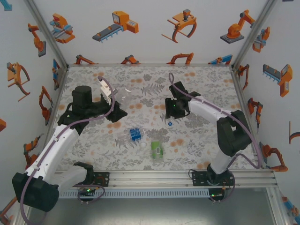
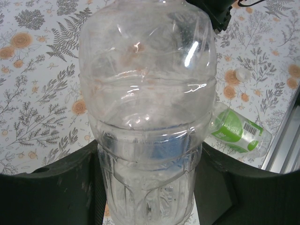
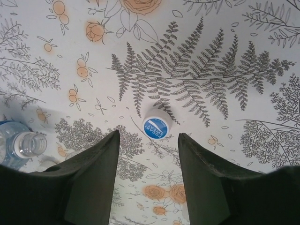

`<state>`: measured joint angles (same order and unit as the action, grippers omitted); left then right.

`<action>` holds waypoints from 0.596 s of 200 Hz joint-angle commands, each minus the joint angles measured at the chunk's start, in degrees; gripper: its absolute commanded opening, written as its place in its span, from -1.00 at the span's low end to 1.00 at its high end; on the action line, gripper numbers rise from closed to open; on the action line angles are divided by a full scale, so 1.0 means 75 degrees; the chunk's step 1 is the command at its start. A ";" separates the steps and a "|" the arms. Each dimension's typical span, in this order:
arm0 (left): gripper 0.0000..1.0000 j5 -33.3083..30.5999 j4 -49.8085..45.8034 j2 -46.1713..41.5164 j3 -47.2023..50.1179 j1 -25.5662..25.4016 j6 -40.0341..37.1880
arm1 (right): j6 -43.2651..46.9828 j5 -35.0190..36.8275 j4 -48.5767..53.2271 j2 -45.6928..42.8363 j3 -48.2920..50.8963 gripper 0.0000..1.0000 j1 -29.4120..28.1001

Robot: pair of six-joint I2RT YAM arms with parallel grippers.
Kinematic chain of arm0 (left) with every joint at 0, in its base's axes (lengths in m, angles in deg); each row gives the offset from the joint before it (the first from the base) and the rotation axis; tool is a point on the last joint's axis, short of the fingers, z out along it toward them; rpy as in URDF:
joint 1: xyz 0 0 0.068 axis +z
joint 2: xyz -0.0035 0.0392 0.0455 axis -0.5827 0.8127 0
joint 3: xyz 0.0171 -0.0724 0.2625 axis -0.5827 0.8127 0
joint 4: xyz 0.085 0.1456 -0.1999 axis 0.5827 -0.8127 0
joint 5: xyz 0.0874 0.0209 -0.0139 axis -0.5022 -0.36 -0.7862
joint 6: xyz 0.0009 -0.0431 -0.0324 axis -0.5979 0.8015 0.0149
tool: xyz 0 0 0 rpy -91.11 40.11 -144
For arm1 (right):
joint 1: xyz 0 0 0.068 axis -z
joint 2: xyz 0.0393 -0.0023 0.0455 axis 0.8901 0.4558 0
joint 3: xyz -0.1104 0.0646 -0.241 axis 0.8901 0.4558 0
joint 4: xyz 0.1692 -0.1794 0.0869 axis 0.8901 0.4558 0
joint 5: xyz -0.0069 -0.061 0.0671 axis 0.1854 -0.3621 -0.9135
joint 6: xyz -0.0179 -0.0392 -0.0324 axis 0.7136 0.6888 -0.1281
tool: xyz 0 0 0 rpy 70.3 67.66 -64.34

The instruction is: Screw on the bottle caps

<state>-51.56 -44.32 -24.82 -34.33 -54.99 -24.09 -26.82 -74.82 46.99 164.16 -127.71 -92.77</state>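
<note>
Right wrist — white cap (image 3: 156,127) lies just beyond the parted jaws.

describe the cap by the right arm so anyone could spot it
On the floral table, look under the right gripper. Just ahead of its open jaws lies a small white bottle cap. The other loose cap sits beside the green bottle; this one lies alone, blue lettering on top.

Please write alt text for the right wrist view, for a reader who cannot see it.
A white bottle cap with blue print lies on the flower-patterned table, just beyond the open right claw, whose two dark fingers frame it without touching. At the left edge, the open neck of an uncapped bottle shows.
</note>
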 commanded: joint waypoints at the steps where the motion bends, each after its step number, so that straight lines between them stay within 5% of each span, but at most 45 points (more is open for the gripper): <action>1: -0.89 0.0106 0.0038 -0.0053 -0.0038 0.0026 -0.0054 | -0.0135 0.0869 0.0687 0.0356 -0.0268 0.01 -0.0298; 119: -0.89 0.0112 0.0037 -0.0054 -0.0061 0.0026 -0.0038 | -0.0577 0.0979 0.0009 0.0934 0.0022 -0.13 -0.0691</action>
<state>-51.56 -44.32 -24.82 -34.33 -54.99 -24.09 -29.74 -68.74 47.98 170.26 -128.68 -97.43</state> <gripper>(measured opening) 0.579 0.444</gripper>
